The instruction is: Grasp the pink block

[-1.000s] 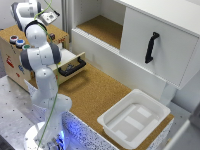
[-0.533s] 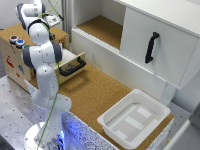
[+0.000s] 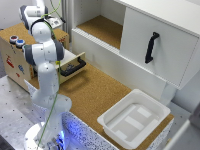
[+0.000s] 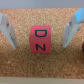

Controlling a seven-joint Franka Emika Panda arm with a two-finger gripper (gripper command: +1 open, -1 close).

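Gripper [image 4: 39, 31] first: my two pale fingers are spread wide, one on each side of the small pink cube-shaped block [image 4: 39, 39], neither touching it. It sits flat on the speckled cork surface [image 4: 40, 65], its upper face marked with dark letters, roughly midway between my fingertips, so I judge I am lined up to close on its two side faces. A dark rounded shape [image 4: 82, 49] at the edge of the wrist view I cannot identify; it lies outside one finger and seems clear of the closing path. In the exterior view my white arm [image 3: 45, 60] reaches over the wooden box with the open black-handled drawer [image 3: 72, 66]; the block is hidden there. The white plastic tray [image 3: 134, 120] and the white cabinet's black handle [image 3: 151, 46] are well apart.
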